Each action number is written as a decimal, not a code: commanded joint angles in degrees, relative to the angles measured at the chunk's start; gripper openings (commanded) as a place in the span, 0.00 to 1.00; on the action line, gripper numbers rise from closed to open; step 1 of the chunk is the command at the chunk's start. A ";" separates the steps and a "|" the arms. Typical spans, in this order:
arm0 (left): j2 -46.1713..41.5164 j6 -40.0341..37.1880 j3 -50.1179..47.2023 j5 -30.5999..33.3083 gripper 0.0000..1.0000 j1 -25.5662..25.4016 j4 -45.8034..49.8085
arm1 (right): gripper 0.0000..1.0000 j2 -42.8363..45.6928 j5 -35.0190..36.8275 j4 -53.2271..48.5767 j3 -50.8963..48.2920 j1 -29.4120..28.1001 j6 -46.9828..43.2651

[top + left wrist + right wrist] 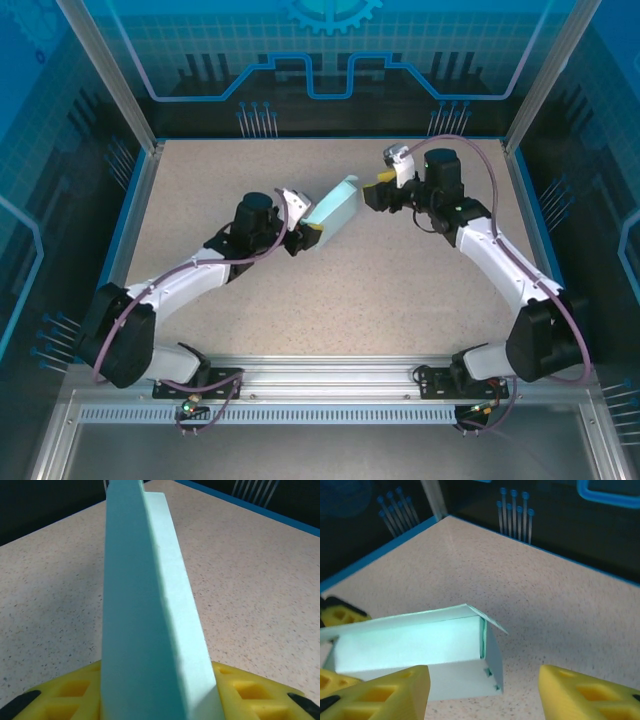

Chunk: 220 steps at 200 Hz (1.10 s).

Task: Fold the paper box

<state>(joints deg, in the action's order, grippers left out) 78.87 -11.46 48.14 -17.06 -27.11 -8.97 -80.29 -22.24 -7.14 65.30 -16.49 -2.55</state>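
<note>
Yellow fingers (65, 695) of the left tool (160, 702) sit at the very bottom of the left wrist view, one on each side of the paper box (150, 605). They pinch the near end of the box between them. The box is pale blue and thin. It is held on its edge here and runs away from the camera over the speckled surface (260, 580).

From above, the left tool (310, 235) holds the lower end of the paper box (335, 205). The box is near the middle of the surface (400, 290) and slants up toward the right. I cannot tell if its bottom edge touches the surface.

The right tool (378, 185) is close to the far end of the box, with a small gap between them. In its own view the right tool (485, 692) has its two yellow fingers (590, 690) spread wide apart, and nothing is held between them. The paper box (420, 650) lies just past the left finger, and a thin flap (490, 620) sticks out at its top corner.
</note>
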 commanded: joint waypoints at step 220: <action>-5.04 -8.68 1.70 -7.21 0.31 1.36 13.10 | 0.41 -10.43 -4.56 -18.55 12.11 -1.68 -42.32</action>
<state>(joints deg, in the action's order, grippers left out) 75.37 -19.51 50.33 -22.41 -26.02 5.10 -90.26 -27.40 -24.03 75.18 -17.47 -43.79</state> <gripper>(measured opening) 0.438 0.425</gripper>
